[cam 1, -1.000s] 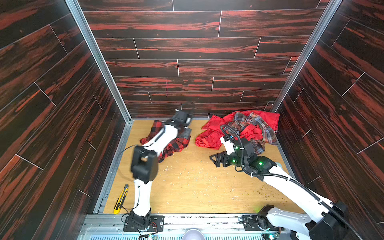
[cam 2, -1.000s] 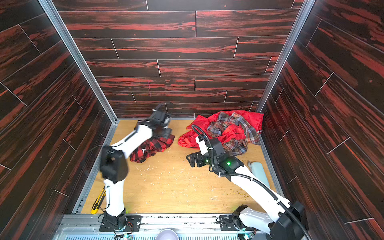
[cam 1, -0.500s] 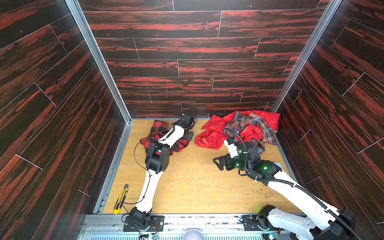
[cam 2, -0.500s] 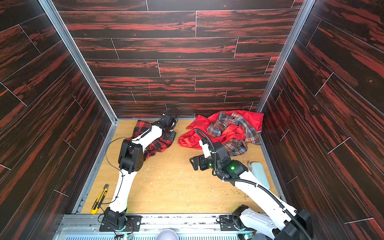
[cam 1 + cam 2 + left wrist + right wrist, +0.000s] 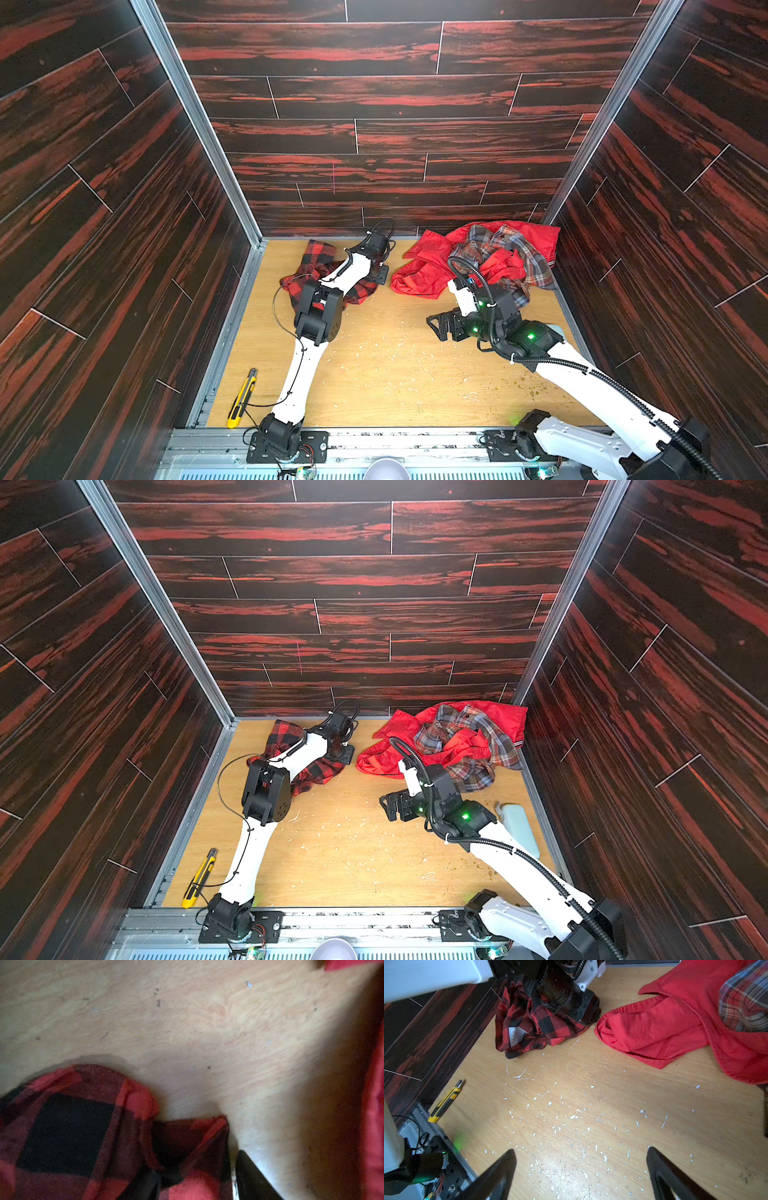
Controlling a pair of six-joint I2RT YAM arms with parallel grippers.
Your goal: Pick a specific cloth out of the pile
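Cloth [image 5: 320, 251] beneath left arm [image 5: 353, 272]; pile [image 5: 419, 270] just beside; cutter [image 5: 242, 397] apart

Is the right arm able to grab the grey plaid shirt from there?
Probably yes: the plaid shirt lies uncovered atop the red garment, close by the right gripper, whose jaws stand open and empty.

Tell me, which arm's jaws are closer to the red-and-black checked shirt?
Left. The left gripper has its jaws down at the edge of the checked shirt; the right gripper hovers well apart over the bare table, jaws open.
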